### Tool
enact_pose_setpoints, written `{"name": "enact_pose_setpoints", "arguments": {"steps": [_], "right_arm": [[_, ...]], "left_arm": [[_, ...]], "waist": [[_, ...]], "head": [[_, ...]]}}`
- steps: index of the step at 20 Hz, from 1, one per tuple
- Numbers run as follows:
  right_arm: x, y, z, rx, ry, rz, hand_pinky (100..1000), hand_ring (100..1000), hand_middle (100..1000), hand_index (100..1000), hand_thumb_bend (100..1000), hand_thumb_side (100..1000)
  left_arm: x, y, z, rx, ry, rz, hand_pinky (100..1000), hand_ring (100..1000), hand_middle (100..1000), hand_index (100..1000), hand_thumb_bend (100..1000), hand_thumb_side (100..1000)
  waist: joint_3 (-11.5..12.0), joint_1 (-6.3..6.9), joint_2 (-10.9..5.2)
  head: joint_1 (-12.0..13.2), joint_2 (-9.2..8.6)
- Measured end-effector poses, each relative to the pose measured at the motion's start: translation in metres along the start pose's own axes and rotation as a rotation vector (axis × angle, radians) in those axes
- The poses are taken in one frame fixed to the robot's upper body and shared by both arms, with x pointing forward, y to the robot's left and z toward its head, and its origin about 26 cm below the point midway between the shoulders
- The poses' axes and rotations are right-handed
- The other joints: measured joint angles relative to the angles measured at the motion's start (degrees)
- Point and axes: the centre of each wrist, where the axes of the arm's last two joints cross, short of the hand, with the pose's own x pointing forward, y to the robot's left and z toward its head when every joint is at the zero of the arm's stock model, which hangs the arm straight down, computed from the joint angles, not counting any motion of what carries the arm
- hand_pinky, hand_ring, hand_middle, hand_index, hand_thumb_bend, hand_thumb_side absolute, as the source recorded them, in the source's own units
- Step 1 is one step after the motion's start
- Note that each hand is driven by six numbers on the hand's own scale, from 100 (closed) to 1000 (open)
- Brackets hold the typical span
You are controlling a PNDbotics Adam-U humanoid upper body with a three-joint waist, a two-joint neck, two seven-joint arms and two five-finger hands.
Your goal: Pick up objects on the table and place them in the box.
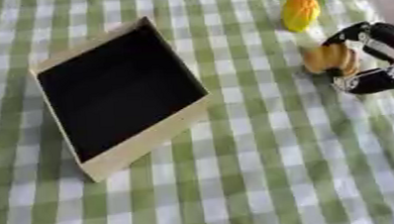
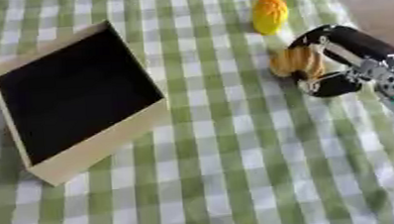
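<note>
Right hand [image 2: 340, 59] is grasping tan ridged pastry [image 2: 294, 62] on checked tablecloth [image 2: 239, 170], yellow fruit [image 2: 269, 13] lying just beyond, box [image 2: 90, 146] sitting left.

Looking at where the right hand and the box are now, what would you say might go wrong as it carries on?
1. The right hand has a finger on either side of the tan pastry-like object, but it might slip out when lifted.
2. The yellow-orange fruit-like object lies just beyond the hand; a lift could nudge it toward the table edge at the upper right.
3. The box sits well to the left, so the carry across the checked cloth is long, and the object could catch the near wall.
</note>
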Motion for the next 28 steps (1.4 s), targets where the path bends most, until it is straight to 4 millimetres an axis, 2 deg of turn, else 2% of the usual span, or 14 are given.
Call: {"name": "enact_pose_setpoints", "arguments": {"steps": [4,7,8,9,14,21,26,27,28], "right_arm": [[0.002,0.001,0.002,0.006,-0.004,-0.024,915,858,550,684,100,173],[0.011,-0.005,0.003,-0.022,-0.034,-0.046,914,840,526,672,100,147],[0.016,-0.008,0.003,-0.034,-0.053,-0.054,914,835,524,672,100,345],[0.023,-0.011,0.004,-0.044,-0.080,-0.062,914,835,524,672,100,139],[0.071,-0.040,0.009,-0.088,-0.271,-0.040,899,787,522,670,100,131],[0.122,-0.084,-0.005,-0.119,-0.542,0.032,878,741,517,664,100,113],[0.158,-0.101,-0.017,-0.138,-0.646,0.043,875,729,507,659,100,100],[0.165,-0.103,-0.019,-0.141,-0.660,0.041,875,730,507,659,100,100],[0.172,-0.105,-0.021,-0.143,-0.670,0.038,874,731,508,659,100,100]], "left_arm": [[0.000,0.000,0.000,-0.001,0.001,0.001,788,706,798,850,100,723],[0.000,0.000,0.000,0.000,0.002,0.001,788,707,798,851,100,721],[0.000,0.000,0.000,0.000,0.002,0.002,788,707,798,850,100,720],[0.000,0.000,0.000,0.000,0.002,0.002,788,707,798,850,100,719],[0.000,0.000,0.000,0.002,0.002,0.009,787,709,797,850,100,714],[0.001,-0.001,-0.002,-0.002,-0.007,0.028,785,713,796,852,100,701],[0.004,-0.001,-0.013,0.009,-0.074,0.042,777,720,789,853,100,670],[0.005,-0.001,-0.016,0.012,-0.097,0.047,775,721,788,853,100,710],[0.006,-0.001,-0.020,0.015,-0.122,0.052,774,723,787,854,100,661]], "waist": [[-0.35,-0.16,-0.49],[-0.37,-0.51,-0.99],[-0.38,-0.57,-1.15],[-0.39,-0.64,-1.33],[0.02,-1.55,-2.31],[1.80,-3.04,-3.87],[3.98,-3.64,-4.92],[4.62,-3.77,-5.03],[5.28,-3.88,-5.09]], "head": [[0.20,0.04],[0.37,0.04],[0.40,0.05],[0.42,0.06],[0.47,0.61],[0.00,1.56],[-1.29,2.13],[-1.64,2.34],[-1.98,2.54]]}}
